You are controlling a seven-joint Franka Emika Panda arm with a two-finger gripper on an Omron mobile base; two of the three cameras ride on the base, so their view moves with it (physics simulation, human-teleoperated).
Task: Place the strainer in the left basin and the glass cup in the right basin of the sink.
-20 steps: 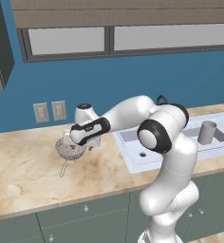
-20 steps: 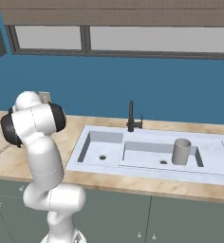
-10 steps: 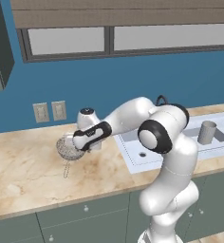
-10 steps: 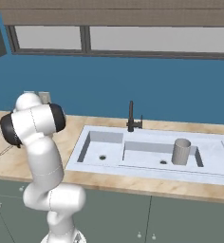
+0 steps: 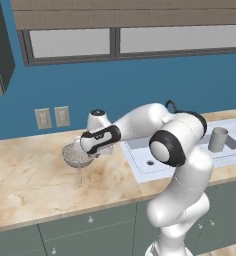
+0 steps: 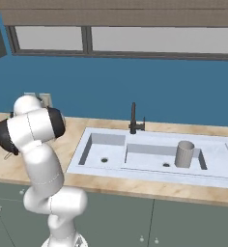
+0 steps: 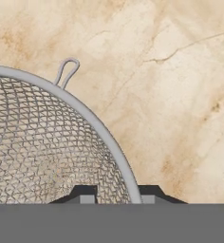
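Observation:
The wire-mesh strainer [image 5: 75, 155] rests on the beige counter left of the sink [image 5: 140, 170], its thin handle [image 5: 80, 177] pointing toward the front edge. My gripper [image 5: 83, 148] is down at the bowl's right rim. In the hand view the mesh strainer [image 7: 38, 142] fills the left side and its rim runs between my gripper's [image 7: 117, 194] two tips, which stand apart on either side, open. The glass cup [image 6: 185, 154] stands upright in the wider right basin [image 6: 149, 164]. The narrower left basin [image 6: 104, 153] holds nothing. The glass cup [image 5: 218, 139] also appears at the far right.
A slim black faucet [image 6: 133, 118] rises behind the sink's back rim [image 6: 159, 137]. Two wall outlets [image 5: 52, 117] sit on the blue wall behind the strainer. My white arm [image 5: 150, 120] spans from the sink side across to the strainer.
The hand has shifted slightly right at the strainer's rim since a second ago. The strainer has moved slightly right and turned with the hand; the glass cup has stayed where it was.

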